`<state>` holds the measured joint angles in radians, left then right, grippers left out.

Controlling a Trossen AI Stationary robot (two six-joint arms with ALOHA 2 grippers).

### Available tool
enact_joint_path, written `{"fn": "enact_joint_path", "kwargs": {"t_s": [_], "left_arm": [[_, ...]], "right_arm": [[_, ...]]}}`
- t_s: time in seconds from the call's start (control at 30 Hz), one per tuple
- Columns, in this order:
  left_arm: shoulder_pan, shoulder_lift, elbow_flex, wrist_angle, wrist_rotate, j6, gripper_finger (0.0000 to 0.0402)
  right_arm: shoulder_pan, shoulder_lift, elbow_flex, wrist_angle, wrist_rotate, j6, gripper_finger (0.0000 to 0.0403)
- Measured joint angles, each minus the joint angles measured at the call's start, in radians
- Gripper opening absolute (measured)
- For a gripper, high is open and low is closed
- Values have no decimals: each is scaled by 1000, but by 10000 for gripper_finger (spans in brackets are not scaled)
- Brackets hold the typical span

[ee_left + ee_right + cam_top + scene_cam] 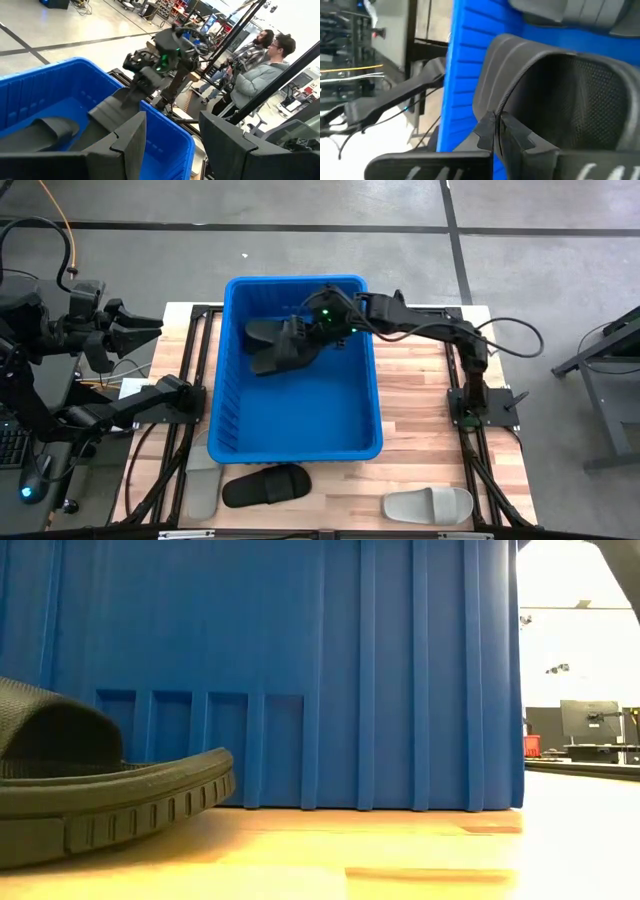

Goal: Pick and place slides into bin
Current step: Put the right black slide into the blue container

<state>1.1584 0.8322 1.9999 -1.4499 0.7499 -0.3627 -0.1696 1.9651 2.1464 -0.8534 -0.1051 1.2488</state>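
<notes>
The blue bin (225,380) stands in the middle of the table. My right gripper (298,332) reaches into its far left part and is shut on a black slide (285,352). A second black slide (260,330) lies in the bin beside it, toward the far left corner. On the table near the front edge lie another black slide (265,485), a light grey slide (428,505) and a second grey slide (203,480). My left gripper (140,330) is open and empty, off the table's far left corner. My right gripper pinches the edge of the black slide's band strap (492,107) between its two fingers. The fingers slant down from the table's right side. The slide hangs tilted below the gripper inside the bin (112,107); whether its lower end rests on anything I cannot tell.
The bin's near wall (350,670) fills the low view, with the black slide (90,790) on the table in front of it. There is bare wood to the right of the bin (430,410). Two people (255,65) stand beyond the table's right side.
</notes>
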Motion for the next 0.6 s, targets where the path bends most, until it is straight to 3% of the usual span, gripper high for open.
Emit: {"fn": "enact_joint_path", "kwargs": {"t_s": [0.6], "left_arm": [[0,0,0,-3,8,0,172]], "right_arm": [[-46,206,0,90,-71,18,0]]}}
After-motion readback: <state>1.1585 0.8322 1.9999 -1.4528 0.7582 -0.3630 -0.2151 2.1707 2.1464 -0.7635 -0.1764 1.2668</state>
